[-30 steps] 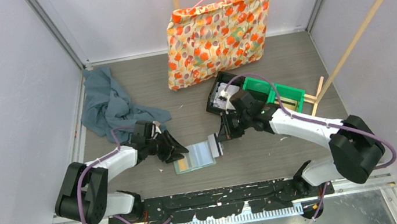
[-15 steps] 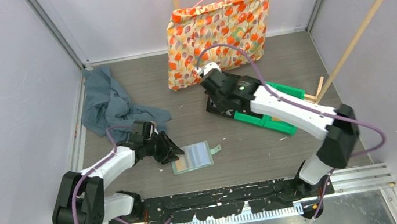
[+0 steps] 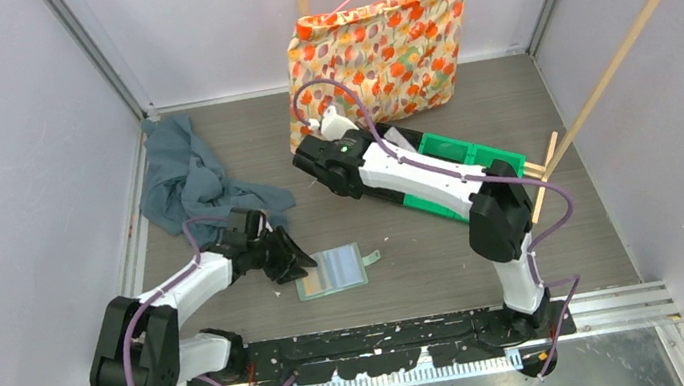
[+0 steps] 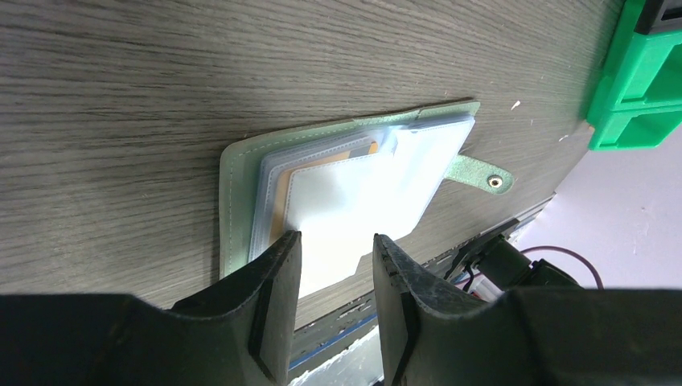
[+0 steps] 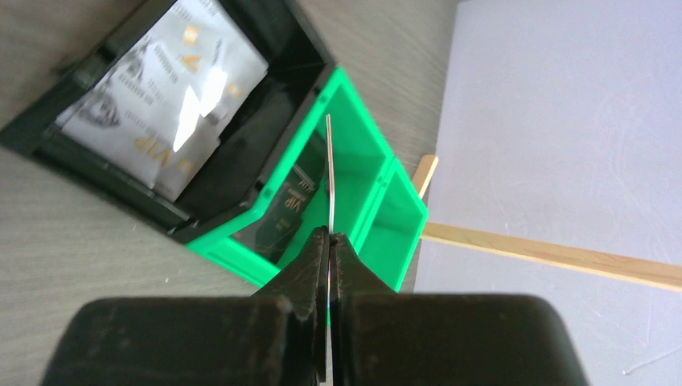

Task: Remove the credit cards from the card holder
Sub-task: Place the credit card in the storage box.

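Right arm (image 3: 413, 176) overhangs green bins (image 3: 451, 148); open tabletop (image 3: 439, 265) flanks card holder (image 3: 334, 272).

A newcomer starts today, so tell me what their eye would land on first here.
The orange floral cloth hanging at the back stands out first. Next comes the right gripper, shut on a credit card seen edge-on, with the green bins beyond it. The sage card holder lies open by the left gripper.
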`<action>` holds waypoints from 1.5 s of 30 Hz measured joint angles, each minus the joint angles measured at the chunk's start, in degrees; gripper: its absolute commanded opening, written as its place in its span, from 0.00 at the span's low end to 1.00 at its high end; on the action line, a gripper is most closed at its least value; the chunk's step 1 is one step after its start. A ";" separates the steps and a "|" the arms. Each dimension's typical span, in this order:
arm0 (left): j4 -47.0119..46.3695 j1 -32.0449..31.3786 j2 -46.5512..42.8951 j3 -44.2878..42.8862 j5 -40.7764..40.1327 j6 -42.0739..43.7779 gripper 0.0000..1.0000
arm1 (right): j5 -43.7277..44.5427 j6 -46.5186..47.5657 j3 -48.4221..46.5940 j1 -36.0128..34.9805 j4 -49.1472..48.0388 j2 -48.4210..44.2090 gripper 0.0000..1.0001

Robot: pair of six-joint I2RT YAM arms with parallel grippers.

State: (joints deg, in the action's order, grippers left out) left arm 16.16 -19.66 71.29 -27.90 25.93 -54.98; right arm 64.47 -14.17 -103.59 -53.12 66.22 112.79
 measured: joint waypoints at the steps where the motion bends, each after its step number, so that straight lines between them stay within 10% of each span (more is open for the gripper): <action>1: 0.00 0.00 0.11 -0.07 0.00 -0.02 0.40 | 2.49 -0.87 -1.77 0.00 0.85 0.87 0.00; 9: -0.02 0.00 0.63 -0.28 0.24 -0.09 0.39 | 19.21 -17.66 -19.30 -0.02 16.59 19.17 0.00; 17: 0.00 0.00 0.63 -0.28 0.22 -0.11 0.39 | 22.45 -21.62 -15.10 -0.02 20.41 22.58 0.01; 25: 0.02 0.00 0.55 -0.28 0.17 -0.15 0.39 | 14.43 9.09 14.93 -0.02 -13.60 8.79 0.01; 45: -0.48 0.02 0.46 0.11 0.31 -0.44 0.39 | 6.45 40.79 23.93 0.00 -51.80 6.71 0.01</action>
State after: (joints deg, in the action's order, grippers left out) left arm 15.68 -19.64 71.75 -27.79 26.24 -55.42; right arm 70.91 26.61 -79.66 -53.12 14.41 119.50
